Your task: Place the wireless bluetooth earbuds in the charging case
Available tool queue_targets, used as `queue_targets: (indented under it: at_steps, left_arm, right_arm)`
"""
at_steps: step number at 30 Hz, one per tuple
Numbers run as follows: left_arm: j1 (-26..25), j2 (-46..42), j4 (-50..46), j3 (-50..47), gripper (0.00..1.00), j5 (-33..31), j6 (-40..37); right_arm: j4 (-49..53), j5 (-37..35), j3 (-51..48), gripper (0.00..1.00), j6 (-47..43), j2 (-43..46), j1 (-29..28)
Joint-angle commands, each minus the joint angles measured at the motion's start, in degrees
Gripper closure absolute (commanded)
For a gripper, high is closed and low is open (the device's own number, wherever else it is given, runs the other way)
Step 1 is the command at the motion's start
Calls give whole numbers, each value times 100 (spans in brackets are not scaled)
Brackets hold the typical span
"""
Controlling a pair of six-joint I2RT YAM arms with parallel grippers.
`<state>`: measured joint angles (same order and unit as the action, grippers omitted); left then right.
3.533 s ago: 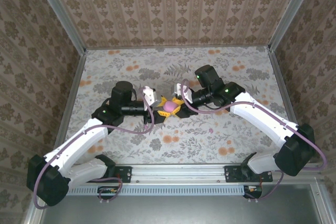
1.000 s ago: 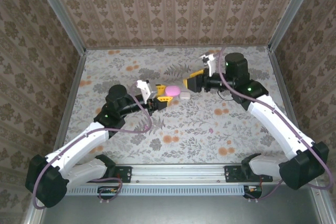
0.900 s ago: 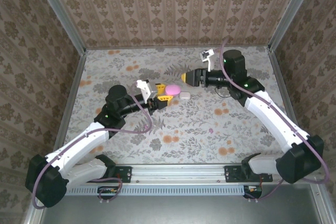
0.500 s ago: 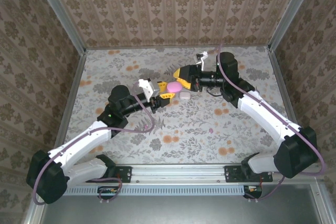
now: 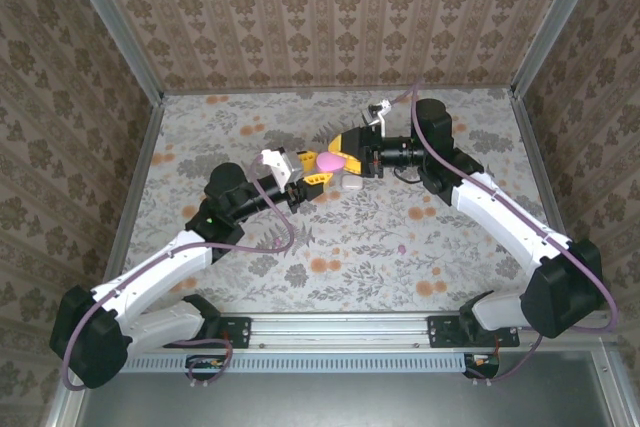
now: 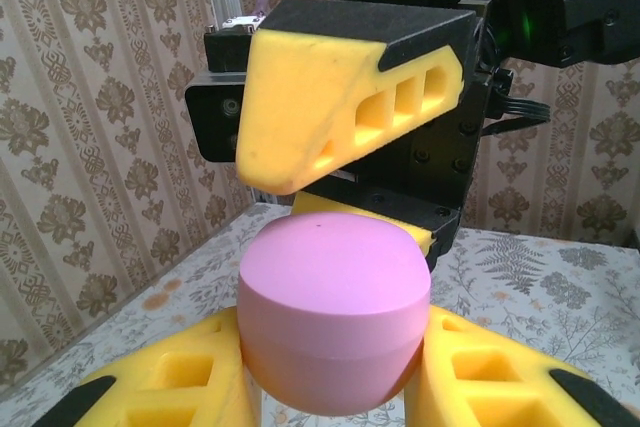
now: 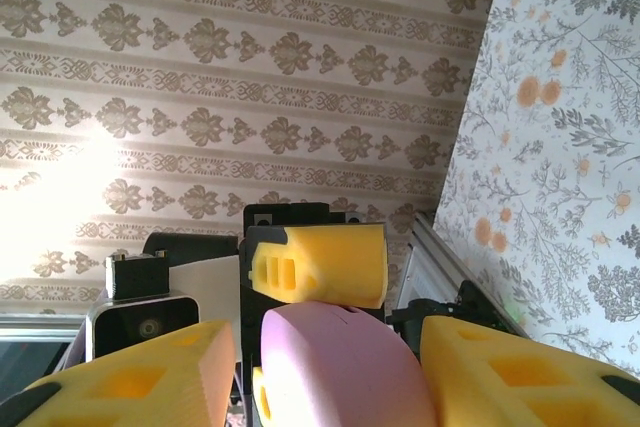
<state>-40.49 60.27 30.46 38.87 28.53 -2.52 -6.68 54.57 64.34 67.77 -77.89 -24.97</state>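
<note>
Reaching in from the left with the left gripper, clamped narrowly on the pink charging case, yellow fingers pressed against its lower flanks in the left wrist view. Holds the case with its lid shut, near the middle of the floral table. Meets the right gripper head-on just to the right, jaws partly apart and straddling the upper half of the same case, one yellow finger over its top and the other beneath. Shows a thin dark gap beside one pad in the right wrist view; cannot tell whether the other pad touches. Just beside the pink case, toward the right, a white case lying on the table. Farther right and nearer the arm bases, well apart from both grippers, a tiny pink earbud lying loose on the table.
</note>
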Motion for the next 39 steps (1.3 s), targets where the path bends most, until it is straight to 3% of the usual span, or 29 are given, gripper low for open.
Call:
queue_targets:
  at_steps: [1, 9, 13, 16, 19, 23, 29, 39]
  left_arm:
    - [-43, -42, 153, 160, 65, -94, 68]
    - [-41, 59, 238, 217, 65, -67, 185]
    - [-51, 85, 298, 225, 65, -110, 226]
    - [-49, 108, 307, 255, 65, -90, 243]
    - [-50, 125, 224, 292, 65, -102, 218]
    - [-55, 125, 191, 283, 64, -141, 206]
    - [-109, 210, -23, 393, 56, -107, 61]
    - [-168, 307, 196, 384, 48, -219, 60]
  right_arm:
    - [-281, 330, 32, 48, 104, -16, -8]
    - [-317, 437, 44, 56, 71, -121, -30]
    - [-378, 517, 64, 53, 53, -139, -52]
    - [-379, 547, 89, 58, 24, -143, -43]
    - [-371, 553, 92, 56, -27, -121, -49]
    - [-372, 563, 88, 64, -77, -62, -48]
    - [-321, 361, 111, 71, 57, -35, -43]
    - [-1283, 11, -268, 73, 861, 132, -52]
